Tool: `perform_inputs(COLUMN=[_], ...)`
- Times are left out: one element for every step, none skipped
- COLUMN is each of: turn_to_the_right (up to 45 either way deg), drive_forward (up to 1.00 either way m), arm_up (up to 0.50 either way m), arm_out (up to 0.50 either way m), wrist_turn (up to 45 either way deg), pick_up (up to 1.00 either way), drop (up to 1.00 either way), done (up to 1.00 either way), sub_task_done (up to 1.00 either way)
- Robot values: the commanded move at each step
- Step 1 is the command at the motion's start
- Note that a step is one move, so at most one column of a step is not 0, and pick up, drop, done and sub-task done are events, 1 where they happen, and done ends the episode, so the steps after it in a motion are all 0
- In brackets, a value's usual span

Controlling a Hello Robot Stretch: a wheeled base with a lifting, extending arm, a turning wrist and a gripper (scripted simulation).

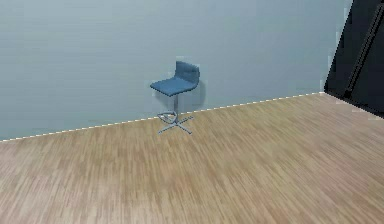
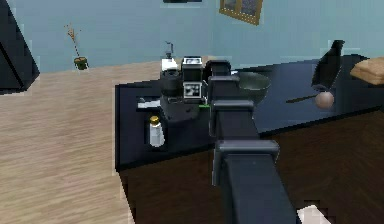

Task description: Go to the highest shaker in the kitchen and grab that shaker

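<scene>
A small white shaker-shaped thing with a yellow top (image 2: 156, 131) stands upright on the dark countertop (image 2: 300, 115), near the counter's left end. My arm (image 2: 245, 160) rises from the bottom edge as a dark square bar over the counter. At its far end are the white marked squares, with the gripper's dark body (image 2: 180, 106) beside them. The gripper sits just up and right of the white thing. The counter and its things lie behind the gripper, so I cannot tell whether it holds anything.
On the counter: a round grey-green bowl (image 2: 252, 80), a dark bottle and a tan loaf-like thing (image 2: 370, 70). A potted plant (image 2: 78, 52) stands by the wall. Ahead, a blue bar stool (image 1: 178, 90) stands on open wood floor (image 1: 200, 180); a dark cabinet (image 1: 360, 50) is at right.
</scene>
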Motion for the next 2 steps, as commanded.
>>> perform_inputs(turn_to_the_right=[0.0,0.0], drive_forward=[0.0,0.0], arm_up=[-0.16,0.0], arm_out=[0.0,0.0], wrist_turn=[0.0,0.0], pick_up=[0.0,1.0], drop=[0.0,0.0], done=[0.0,0.0], sub_task_done=[0.0,0.0])
